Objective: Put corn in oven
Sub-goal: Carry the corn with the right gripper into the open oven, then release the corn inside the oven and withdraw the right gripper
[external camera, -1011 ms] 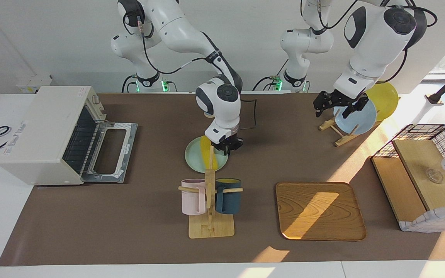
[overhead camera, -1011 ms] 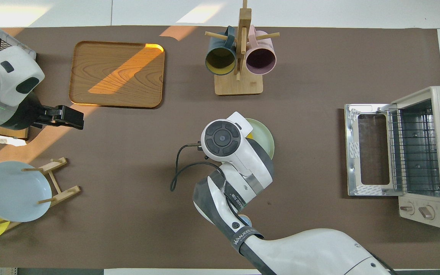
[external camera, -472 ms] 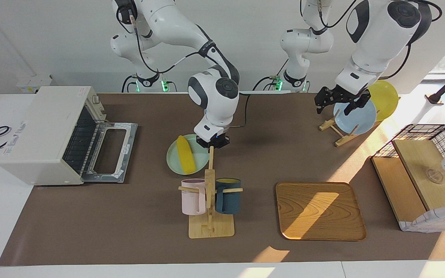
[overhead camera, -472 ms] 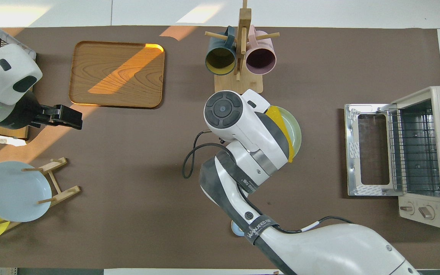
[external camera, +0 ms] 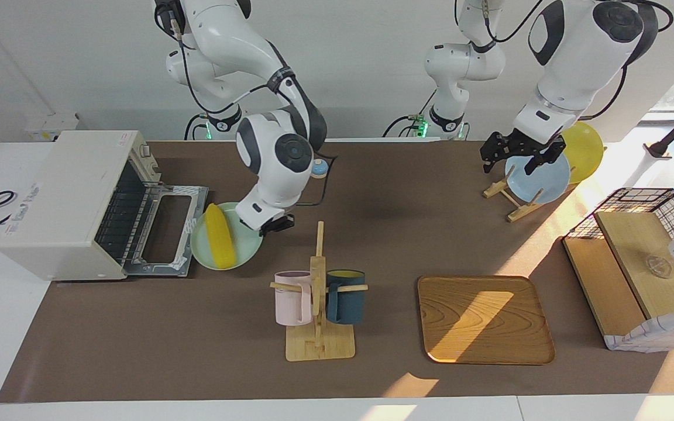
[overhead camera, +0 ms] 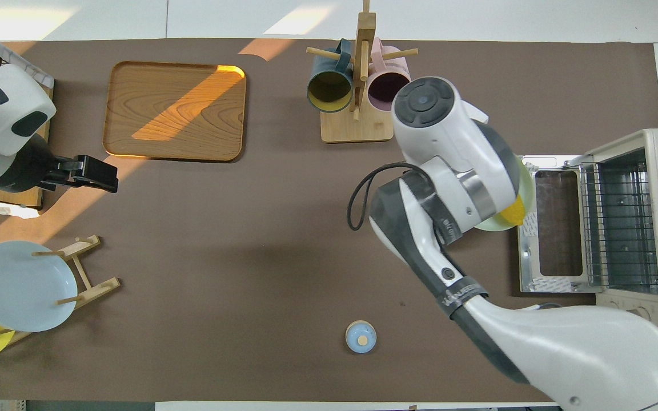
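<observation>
The yellow corn (external camera: 220, 244) lies on a pale green plate (external camera: 242, 252). My right gripper (external camera: 271, 224) is shut on the plate's rim and holds it just in front of the oven, with the plate's edge at the lip of the drop-down door (external camera: 168, 232). The off-white oven (external camera: 68, 199) stands open at the right arm's end of the table, its wire rack showing. In the overhead view my right arm hides most of the plate; only the corn's tip (overhead camera: 513, 213) and the oven (overhead camera: 626, 228) show. My left gripper (external camera: 512, 159) hangs open between the blue plate (external camera: 547, 182) and the wooden tray.
A mug rack (external camera: 319, 310) with a pink and a dark blue mug stands mid-table. A wooden tray (external camera: 485, 318) lies beside it. A wire basket with wooden boards (external camera: 647, 275) and a yellow plate (external camera: 585, 149) are at the left arm's end. A small blue round thing (overhead camera: 361, 337) lies near the robots.
My right gripper has carried the green plate with the corn from the table's middle toward the oven, up to its open door. The left gripper has barely moved.
</observation>
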Tool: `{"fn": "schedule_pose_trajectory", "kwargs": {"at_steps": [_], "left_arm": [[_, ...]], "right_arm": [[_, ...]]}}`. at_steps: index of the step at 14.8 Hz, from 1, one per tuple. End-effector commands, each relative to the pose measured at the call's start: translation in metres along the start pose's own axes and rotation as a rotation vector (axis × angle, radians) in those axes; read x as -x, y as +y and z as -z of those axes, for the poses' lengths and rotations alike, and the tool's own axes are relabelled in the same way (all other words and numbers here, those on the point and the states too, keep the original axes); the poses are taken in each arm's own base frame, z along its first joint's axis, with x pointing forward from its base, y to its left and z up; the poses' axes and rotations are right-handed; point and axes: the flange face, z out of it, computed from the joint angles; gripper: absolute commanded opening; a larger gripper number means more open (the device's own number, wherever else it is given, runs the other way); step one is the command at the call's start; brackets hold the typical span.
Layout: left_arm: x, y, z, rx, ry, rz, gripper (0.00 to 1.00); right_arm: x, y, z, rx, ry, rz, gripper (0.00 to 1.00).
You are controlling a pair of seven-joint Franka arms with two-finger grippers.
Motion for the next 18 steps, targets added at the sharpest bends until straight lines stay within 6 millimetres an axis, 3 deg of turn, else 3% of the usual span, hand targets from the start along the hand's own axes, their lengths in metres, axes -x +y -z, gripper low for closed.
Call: {"fn": "schedule_pose_trajectory", "kwargs": {"at_steps": [1, 3, 5, 12, 16, 18], "left_arm": [[0.000, -0.004, 0.002, -0.020, -0.006, -0.004, 1.00], [0.000, -0.004, 0.002, -0.020, -0.006, -0.004, 1.00], [0.000, -0.004, 0.002, -0.020, -0.006, -0.004, 1.00], [0.000, -0.004, 0.002, -0.020, -0.006, -0.004, 1.00], [-0.001, -0.005, 0.002, -0.020, -0.006, -0.002, 1.00], [0.000, -0.004, 0.002, -0.020, -0.006, -0.004, 1.00]], "right_arm": [[0.023, 0.088, 0.001, -0.014, -0.022, 0.034, 0.00], [0.040, 0.127, -0.008, -0.027, -0.050, 0.035, 0.00], [0.057, 0.153, -0.029, -0.035, -0.093, 0.008, 0.00], [0.071, 0.222, -0.086, -0.090, -0.099, 0.016, 0.00], [0.079, 0.226, -0.107, -0.103, -0.066, 0.015, 0.00], [0.076, 0.227, -0.107, -0.105, -0.041, 0.031, 0.00]]}}
